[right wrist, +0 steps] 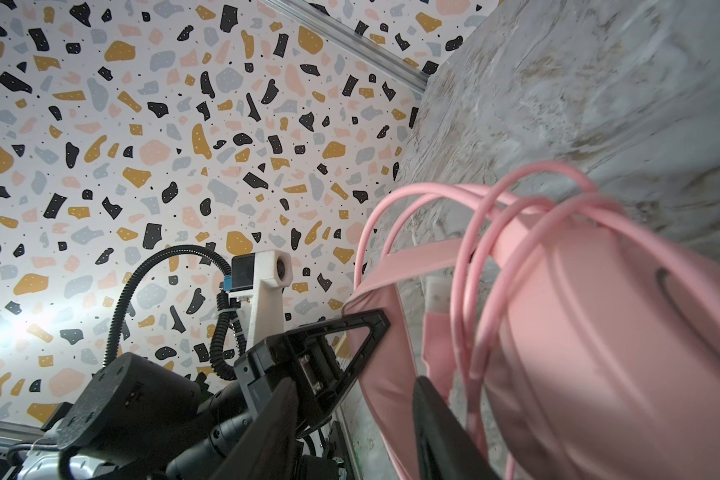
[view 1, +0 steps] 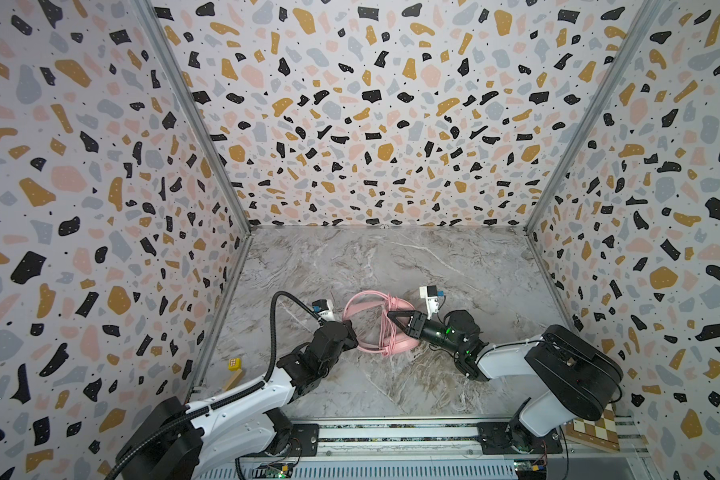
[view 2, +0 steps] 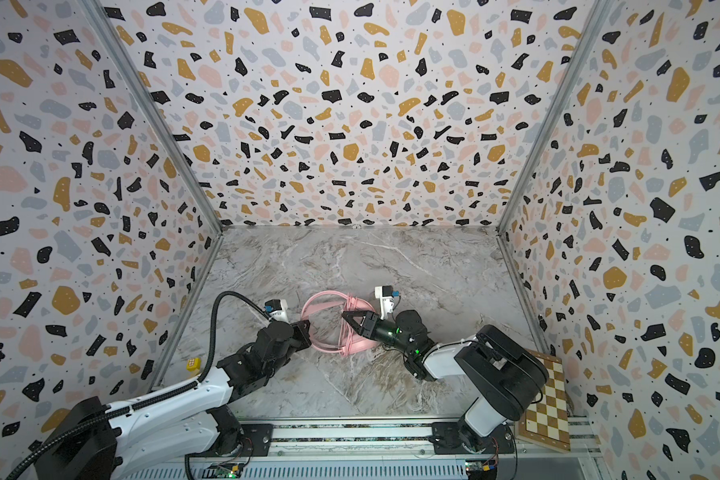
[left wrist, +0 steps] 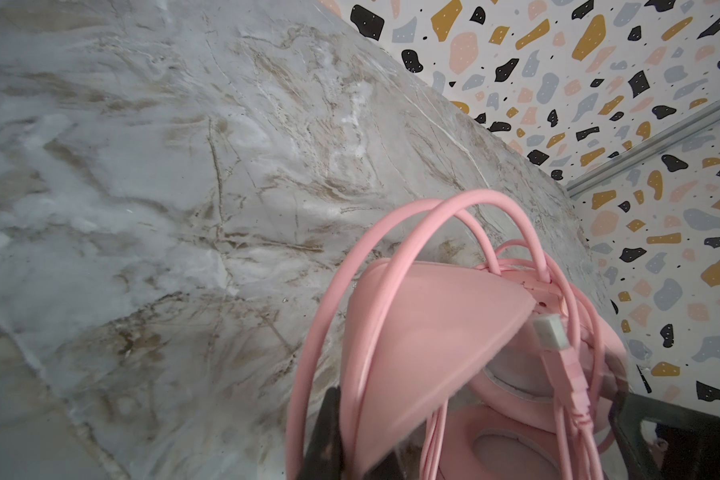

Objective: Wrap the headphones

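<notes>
Well, your left claw (view 1: 350, 330) clamps the headphones (view 1: 393, 347) by the springy headband (view 1: 362, 296); right claw (view 1: 395, 319) gapes, gripping nothing; cable (view 1: 382, 336) likely slips.

I watch from two near-identical top views, high at the near edge, looking down across the whole grey marble-patterned tabletop (view 1: 391, 257). Both wrist cameras sit very close to the pink over-ear headphones (left wrist: 433, 332), lower-centre in both top views.
</notes>
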Tool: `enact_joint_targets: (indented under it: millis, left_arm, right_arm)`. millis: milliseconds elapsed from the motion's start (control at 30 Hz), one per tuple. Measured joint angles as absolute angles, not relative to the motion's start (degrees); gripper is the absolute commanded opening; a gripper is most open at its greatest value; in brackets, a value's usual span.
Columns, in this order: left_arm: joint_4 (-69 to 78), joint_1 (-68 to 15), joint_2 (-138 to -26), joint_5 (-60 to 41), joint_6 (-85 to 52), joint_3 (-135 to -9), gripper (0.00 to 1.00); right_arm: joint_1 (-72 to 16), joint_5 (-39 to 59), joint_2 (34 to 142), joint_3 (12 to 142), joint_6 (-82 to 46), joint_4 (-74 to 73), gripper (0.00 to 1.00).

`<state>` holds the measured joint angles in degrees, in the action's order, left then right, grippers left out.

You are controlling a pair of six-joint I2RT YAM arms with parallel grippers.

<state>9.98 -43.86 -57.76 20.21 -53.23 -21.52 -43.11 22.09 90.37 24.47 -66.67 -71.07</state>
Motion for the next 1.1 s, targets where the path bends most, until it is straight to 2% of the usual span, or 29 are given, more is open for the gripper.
enact_joint_targets:
  millis: [333, 767, 933, 1100]
  left_arm:
    - [8.9, -43.9, -56.8, 21.3, -53.1, -21.5, 0.0]
    - [7.7, -41.0, -57.7, 21.7, -50.9, -24.6, 0.0]
    - [7.5, -37.6, -58.5, 19.0, -50.9, -25.9, 0.0]
    - [7.3, -33.6, -59.5, 16.5, -50.6, -27.9, 0.0]
  right_arm:
    - [-43.1, 22.5, 88.9, 25.1, -63.6, -66.9, 0.48]
    - [-41.5, 20.7, 68.7, 36.7, -43.0, -33.4, 0.5]
    - [-37.5, 20.3, 61.3, 37.1, -36.8, -23.0, 0.52]
    - [-28.9, 20.6, 55.1, 36.9, -31.0, -15.1, 0.52]
